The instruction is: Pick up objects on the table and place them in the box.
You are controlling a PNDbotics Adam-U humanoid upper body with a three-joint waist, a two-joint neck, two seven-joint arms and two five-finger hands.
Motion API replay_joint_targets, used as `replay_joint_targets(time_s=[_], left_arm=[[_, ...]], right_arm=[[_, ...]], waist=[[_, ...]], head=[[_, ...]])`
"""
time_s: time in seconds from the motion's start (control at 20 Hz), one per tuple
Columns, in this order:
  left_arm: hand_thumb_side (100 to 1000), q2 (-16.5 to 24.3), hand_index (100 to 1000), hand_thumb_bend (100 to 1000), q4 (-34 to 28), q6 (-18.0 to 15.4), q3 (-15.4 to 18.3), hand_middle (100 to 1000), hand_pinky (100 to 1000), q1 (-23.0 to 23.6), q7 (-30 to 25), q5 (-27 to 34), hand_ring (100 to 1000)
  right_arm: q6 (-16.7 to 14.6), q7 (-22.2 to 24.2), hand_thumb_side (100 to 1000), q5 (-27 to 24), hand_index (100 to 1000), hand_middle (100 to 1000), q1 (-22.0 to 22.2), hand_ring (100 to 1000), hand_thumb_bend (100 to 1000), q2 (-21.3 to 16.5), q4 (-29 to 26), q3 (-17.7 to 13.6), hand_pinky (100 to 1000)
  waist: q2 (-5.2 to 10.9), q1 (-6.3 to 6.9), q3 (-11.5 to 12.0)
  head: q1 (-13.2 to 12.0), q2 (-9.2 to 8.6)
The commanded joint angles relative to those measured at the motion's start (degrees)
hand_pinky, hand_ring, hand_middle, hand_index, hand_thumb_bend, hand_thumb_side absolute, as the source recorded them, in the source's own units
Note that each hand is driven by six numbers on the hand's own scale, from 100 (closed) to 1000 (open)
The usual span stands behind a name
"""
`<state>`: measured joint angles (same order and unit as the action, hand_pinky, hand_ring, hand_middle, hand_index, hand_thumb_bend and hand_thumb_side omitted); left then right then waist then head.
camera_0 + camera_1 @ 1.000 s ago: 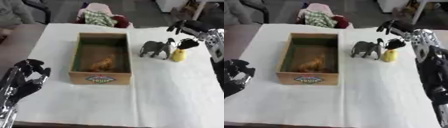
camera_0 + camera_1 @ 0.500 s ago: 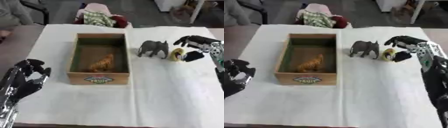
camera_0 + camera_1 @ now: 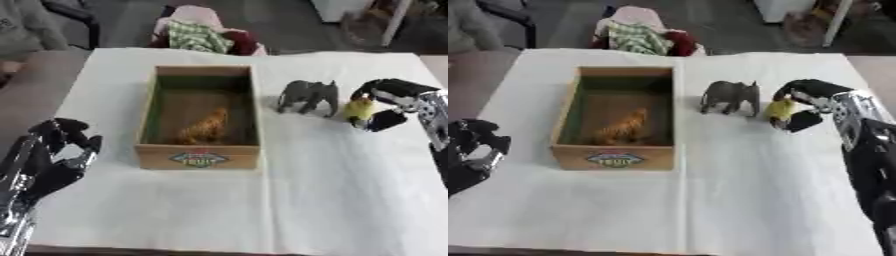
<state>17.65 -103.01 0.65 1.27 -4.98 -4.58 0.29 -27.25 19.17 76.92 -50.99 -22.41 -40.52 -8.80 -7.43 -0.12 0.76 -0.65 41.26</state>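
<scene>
A wooden box [image 3: 200, 155] stands left of centre on the white table, with an orange toy animal [image 3: 206, 126] lying inside it. To the right of the box a grey toy elephant [image 3: 308, 95] stands upright. Just right of the elephant is a small yellow toy [image 3: 359, 108], and my right hand [image 3: 815, 100] has its fingers and thumb curled around it at table level. My left hand [image 3: 48, 160] is held above the table at the lower left, fingers loosely curled upward and holding nothing.
A pile of cloth, green-checked, pink and red [image 3: 207, 34], sits just past the table's far edge. A white cloth [image 3: 262, 210] covers the table, with bare room in front of the box and to its right.
My right hand has come down from above the yellow toy and closed its fingers around it. The elephant, the box and my left hand stay where they were.
</scene>
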Motion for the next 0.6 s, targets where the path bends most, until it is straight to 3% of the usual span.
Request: replay_joint_targets(time_s=[0.05, 0.2, 0.6], left_arm=[[100, 1.03, 627, 316, -0.93, -0.05, 0.39, 448, 751, -0.35, 0.11, -0.07, 493], [100, 1.01, 627, 316, -0.9, -0.04, 0.37, 448, 751, -0.35, 0.1, -0.06, 493], [100, 1.03, 627, 315, -0.89, -0.03, 0.37, 449, 751, -0.38, 0.11, -0.05, 493]], right_arm=[[0.19, -3.1, 399, 1.08, 653, 543, -1.23, 397, 100, -0.79, -0.46, -0.27, 499], [-0.15, -5.07, 332, 0.27, 564, 449, -1.41, 265, 100, -0.77, -0.98, -0.34, 396], [-1.23, -5.69, 293, -1.66, 469, 355, -1.71, 174, 100, -0.77, -2.02, -0.05, 291]], waist=[[0.61, 0.0, 0.0], [0.65, -0.08, -0.04], [0.63, -0.21, 0.01]], head=[[0.01, -0.48], [0.02, -0.47], [-0.03, -0.5]])
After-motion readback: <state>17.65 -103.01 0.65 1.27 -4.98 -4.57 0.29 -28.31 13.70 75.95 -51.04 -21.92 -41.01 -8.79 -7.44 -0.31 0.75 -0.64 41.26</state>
